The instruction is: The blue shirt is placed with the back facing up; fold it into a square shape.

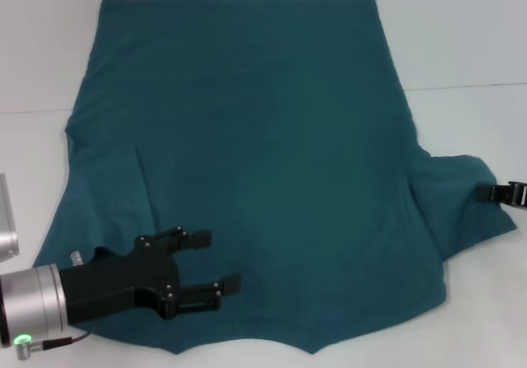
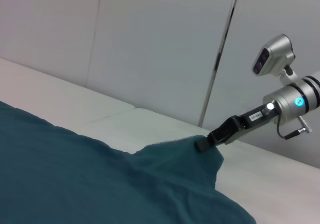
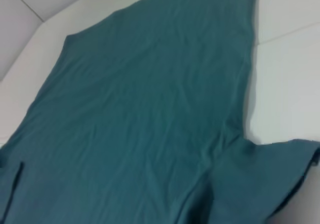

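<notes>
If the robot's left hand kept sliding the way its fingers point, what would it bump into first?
Only more of the blue shirt. The left hand, open, lies over its near left part, pointing right across the cloth. Far along that line is the shirt's right side; the right hand sits farther back at the sleeve.

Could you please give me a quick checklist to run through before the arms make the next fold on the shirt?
1. Shirt lies spread out with its plain side up: ok.
2. Left gripper is open over the left shoulder area, holding no cloth: ok.
3. Right gripper is at the end of the right sleeve: ok.
4. Right gripper really has hold of the sleeve: cannot tell.
5. Cloth free of wrinkles: not ok; creases run near both sleeves.
6. White table around the shirt has room to fold: ok.
</notes>
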### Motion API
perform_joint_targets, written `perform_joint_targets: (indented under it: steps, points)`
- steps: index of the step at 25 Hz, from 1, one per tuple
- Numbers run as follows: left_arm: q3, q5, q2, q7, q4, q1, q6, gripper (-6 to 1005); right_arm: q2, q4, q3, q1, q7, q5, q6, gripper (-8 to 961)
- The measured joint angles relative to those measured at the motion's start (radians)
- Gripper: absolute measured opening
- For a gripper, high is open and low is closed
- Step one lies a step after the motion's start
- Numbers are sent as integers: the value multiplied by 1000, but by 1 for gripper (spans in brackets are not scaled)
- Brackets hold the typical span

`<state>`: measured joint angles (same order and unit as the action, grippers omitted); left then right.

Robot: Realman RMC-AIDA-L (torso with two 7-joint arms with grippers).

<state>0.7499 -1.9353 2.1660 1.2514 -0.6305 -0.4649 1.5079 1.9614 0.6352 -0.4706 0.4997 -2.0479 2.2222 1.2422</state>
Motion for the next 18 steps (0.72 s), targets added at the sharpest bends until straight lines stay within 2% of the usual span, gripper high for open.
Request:
perform_joint_targets:
  steps: [4,18]
  points:
    - [0,2,0,2,0,0,0,886,-18,11,17,7,-12,0,41,19]
    - [0,3,0,20,0,-6,0,886,-32,93,20,24,-83,5,113,18]
